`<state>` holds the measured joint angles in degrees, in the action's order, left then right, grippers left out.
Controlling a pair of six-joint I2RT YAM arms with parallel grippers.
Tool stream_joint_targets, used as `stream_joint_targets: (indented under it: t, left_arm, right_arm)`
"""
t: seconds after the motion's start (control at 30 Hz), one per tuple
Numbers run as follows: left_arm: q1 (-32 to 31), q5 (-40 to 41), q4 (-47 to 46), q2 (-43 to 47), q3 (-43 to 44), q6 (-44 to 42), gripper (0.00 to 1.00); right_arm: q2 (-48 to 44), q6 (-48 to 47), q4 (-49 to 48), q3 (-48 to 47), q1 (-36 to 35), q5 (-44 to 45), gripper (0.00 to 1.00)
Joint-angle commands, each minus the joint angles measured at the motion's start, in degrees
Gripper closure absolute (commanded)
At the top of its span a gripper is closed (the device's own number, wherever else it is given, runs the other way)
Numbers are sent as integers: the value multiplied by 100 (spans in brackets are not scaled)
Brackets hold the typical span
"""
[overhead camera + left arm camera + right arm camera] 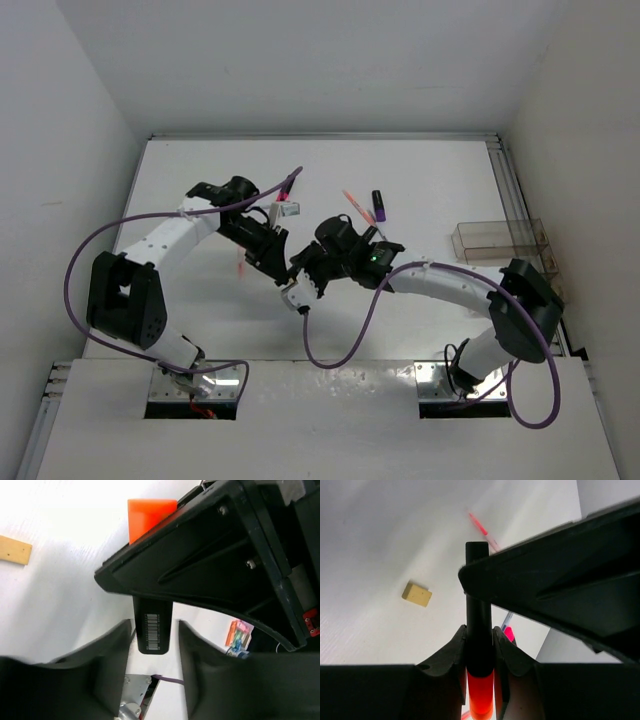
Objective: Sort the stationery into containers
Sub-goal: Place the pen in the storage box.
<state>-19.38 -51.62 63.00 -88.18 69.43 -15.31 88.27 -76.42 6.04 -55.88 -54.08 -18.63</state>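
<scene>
A black highlighter with an orange end is held in the air between both grippers over the middle of the table. My right gripper is shut on its barrel just above the orange end. My left gripper straddles the barcoded black end, with a thin gap showing on each side. In the top view the two grippers meet tip to tip and hide the highlighter. A clear container stands at the right edge.
A tan eraser lies on the table beneath the grippers. A pink pen and a purple-ended highlighter lie behind them, and a pink highlighter behind the left arm. White walls close in both sides.
</scene>
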Motion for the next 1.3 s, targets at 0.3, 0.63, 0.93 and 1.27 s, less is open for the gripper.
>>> stream_joint_targets:
  t: [0.3,0.63,0.93,1.27]
  left_arm:
    - [575,977,-631,407,440,344,33]
    - [426,1373,-1053,-23,624,450,1]
    - [364,1680,-1422,-112,572,660,0]
    - [356,1804,-1633,-182,440,687,0]
  right_arm:
    - [-1654,392,1310,103,1891,141,100]
    - [-1929,-2602,3288,174,6150,-1142,100]
    - [-768,-4126,3255,-63,7737,-1529,100]
    - [322,-4548,2797,-388,8229,-1116,100]
